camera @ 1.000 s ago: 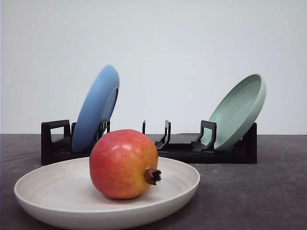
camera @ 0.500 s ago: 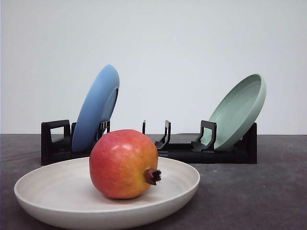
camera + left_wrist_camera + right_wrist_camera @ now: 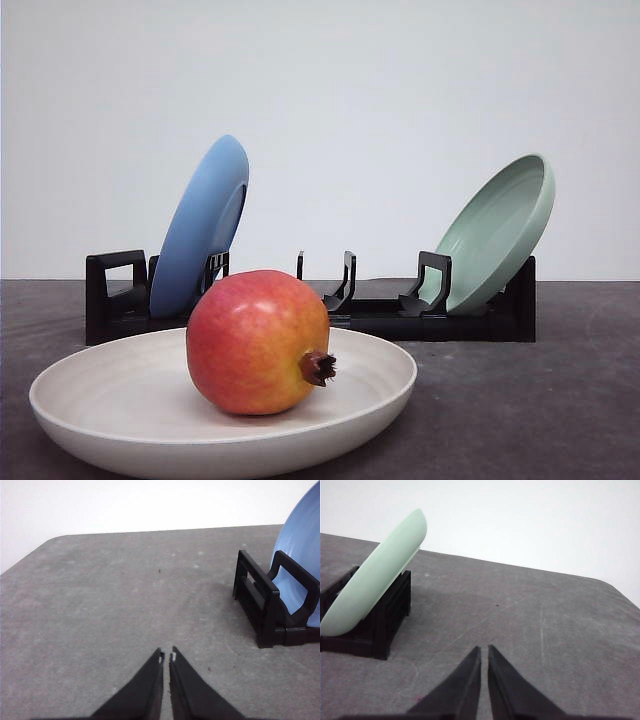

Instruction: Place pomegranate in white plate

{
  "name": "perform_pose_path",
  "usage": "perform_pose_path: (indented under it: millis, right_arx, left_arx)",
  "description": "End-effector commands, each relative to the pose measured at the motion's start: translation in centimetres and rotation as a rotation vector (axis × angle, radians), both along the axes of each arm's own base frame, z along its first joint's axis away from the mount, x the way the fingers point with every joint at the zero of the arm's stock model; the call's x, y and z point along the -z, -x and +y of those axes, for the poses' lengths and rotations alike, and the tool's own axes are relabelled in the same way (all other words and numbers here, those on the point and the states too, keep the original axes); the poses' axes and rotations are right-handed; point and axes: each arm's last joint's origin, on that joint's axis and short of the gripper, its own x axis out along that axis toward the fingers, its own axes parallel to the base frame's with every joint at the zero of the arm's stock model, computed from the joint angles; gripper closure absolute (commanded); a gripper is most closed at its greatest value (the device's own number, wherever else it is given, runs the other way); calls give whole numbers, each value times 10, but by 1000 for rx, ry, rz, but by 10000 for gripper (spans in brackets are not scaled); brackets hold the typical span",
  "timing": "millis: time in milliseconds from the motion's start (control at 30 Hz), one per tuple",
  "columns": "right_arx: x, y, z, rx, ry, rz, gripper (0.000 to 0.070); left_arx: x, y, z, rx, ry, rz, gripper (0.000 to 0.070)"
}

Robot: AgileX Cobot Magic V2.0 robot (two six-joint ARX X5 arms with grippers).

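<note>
Pomegranate [image 3: 258,342] sits inside the white plate [image 3: 120,425], a little right of the dish's centre, at the near edge of the grey bench [image 3: 540,420]. We note glossy skin, deep red on the left flank grading to a yellow-orange blush on the right, with a small brown dried crown pointing right and slightly down. The plate is shallow, matte cream, with a raised rim, much wider than the fruit. Behind it we see a black rack [image 3: 380,318] running across the bench, a blue plate [image 3: 200,225] leaning in its left end and a pale green plate [image 3: 497,232] leaning in its right end. We record the left gripper [image 3: 167,657] over bare bench beside the rack's left end, fingertips nearly touching and holding nothing. The right gripper [image 3: 484,651] is likewise pinched together and empty, near the rack's right end.
</note>
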Motion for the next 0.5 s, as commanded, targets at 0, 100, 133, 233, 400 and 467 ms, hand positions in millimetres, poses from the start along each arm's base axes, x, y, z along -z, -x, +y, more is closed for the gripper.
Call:
perform_pose_path:
  millis: [0,100,133,233,400,467]
  right_arx:
    - [0,0,0,6,-2,-11,678]
    - [0,0,0,6,-2,-12,678]
    - [0,0,0,6,-2,-12,678]
    - [0,0,0,6,-2,-14,678]
    - [0,0,0,6,-2,-14,678]
    - [0,0,0,6,-2,-14,678]
  left_arx:
    - [4,0,0,-1,4,14,700]
    - [4,0,0,-1,4,14,700]
    - [4,0,0,-1,4,14,700]
    - [4,0,0,-1,4,14,700]
    - [4,0,0,-1,4,14,700]
    - [4,0,0,-1,4,14,700]
